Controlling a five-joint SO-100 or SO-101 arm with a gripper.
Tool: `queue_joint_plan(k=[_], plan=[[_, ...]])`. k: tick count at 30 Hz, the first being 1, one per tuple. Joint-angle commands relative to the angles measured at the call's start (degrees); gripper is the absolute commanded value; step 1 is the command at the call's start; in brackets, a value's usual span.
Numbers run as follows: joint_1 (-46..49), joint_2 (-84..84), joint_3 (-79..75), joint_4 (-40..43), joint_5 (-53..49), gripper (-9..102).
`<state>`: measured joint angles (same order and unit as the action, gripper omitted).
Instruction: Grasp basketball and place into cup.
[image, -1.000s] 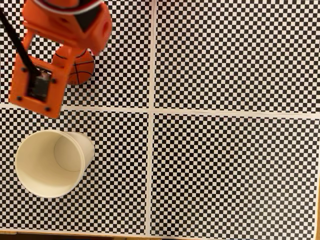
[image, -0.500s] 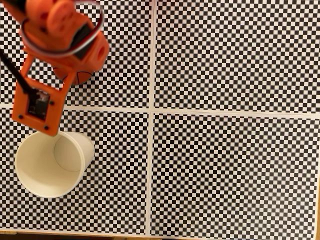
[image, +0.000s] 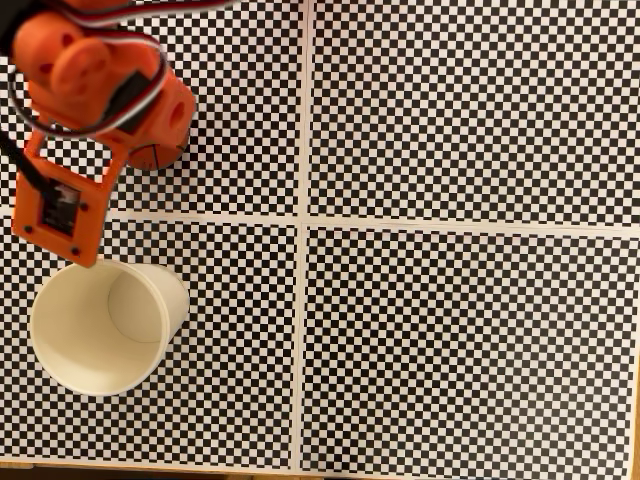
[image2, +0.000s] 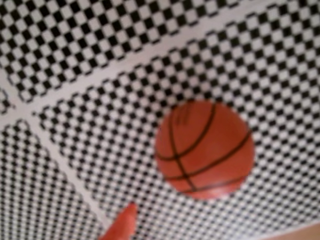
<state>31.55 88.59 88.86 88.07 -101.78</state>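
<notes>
In the fixed view the orange arm (image: 95, 90) hangs over the top left corner and covers most of the basketball (image: 157, 155), leaving an orange sliver at its lower right edge. The fingers are hidden under the arm there. The wrist view shows the basketball (image2: 202, 150), orange-red with black seams, lying free on the checkered surface. One orange fingertip (image2: 124, 224) pokes in at the bottom edge, left of the ball and apart from it. The cream-white cup (image: 100, 325) stands upright with its mouth open, below the arm at the left.
A black-and-white checkered mat (image: 450, 330) covers the table, split into four by white lines (image: 303, 220). A black cable (image: 15, 160) runs along the arm's left side. The table's wooden edge (image: 320, 473) shows at the bottom.
The arm has shifted left and slightly down in the fixed view, covering more of the basketball. Ball and cup have stayed where they were.
</notes>
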Motion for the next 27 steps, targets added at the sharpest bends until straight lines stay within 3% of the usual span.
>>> queue_joint_plan(k=[1, 12, 27], plan=[[0.5, -0.8, -3.5, -0.3, 0.1, 50], [0.9, -9.6, -11.0, 0.4, 0.9, 53], [1.9, -11.7, -9.7, 1.0, -1.4, 57]])
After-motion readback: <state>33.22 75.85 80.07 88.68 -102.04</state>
